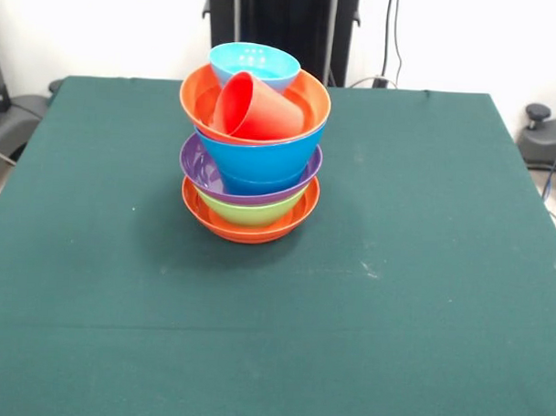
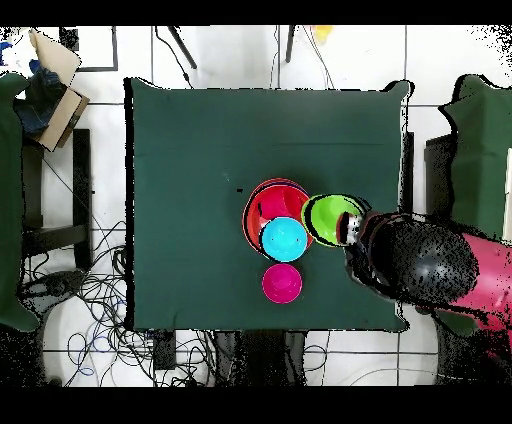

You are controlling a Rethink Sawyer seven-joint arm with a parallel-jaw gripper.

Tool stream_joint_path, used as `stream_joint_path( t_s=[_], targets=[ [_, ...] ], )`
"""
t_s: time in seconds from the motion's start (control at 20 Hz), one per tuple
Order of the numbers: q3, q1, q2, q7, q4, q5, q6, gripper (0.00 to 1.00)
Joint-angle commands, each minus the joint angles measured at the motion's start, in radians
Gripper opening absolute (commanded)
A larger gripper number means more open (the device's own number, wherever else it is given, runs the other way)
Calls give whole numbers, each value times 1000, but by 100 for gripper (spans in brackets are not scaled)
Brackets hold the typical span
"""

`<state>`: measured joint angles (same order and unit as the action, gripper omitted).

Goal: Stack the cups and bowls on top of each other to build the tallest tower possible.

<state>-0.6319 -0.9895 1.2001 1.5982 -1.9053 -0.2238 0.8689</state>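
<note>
The tower (image 1: 252,161) stands at mid-table: a wide orange bowl (image 1: 248,227) as base, then a green bowl (image 1: 250,210), a purple bowl (image 1: 206,174), a blue bowl (image 1: 261,157) and a second orange bowl (image 1: 198,94). The red cup (image 1: 256,109) lies on its side in that top bowl. A light blue bowl (image 1: 256,63) shows over the top bowl's back rim; I cannot tell what it rests on. Overhead, my gripper (image 2: 352,230) is at the rim of another green bowl (image 2: 330,216) beside the tower (image 2: 272,208), holding it aloft. A small magenta bowl (image 2: 283,283) sits on the table.
The green table (image 1: 421,295) spreads wide around the tower. The robot's pedestal (image 1: 282,26) stands behind the far edge. Overhead, my red and black arm (image 2: 435,268) reaches in from the right, and a cardboard box (image 2: 55,85) and cables (image 2: 95,300) lie off the table.
</note>
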Motion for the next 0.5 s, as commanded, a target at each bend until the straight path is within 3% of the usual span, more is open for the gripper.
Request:
stream_joint_path(
  t_s=[0.05,0.5],
  targets=[
    [42,102,-150,77,151,-96,117,0],
    [103,190,-261,105,234,-131,61,0]
  ],
)
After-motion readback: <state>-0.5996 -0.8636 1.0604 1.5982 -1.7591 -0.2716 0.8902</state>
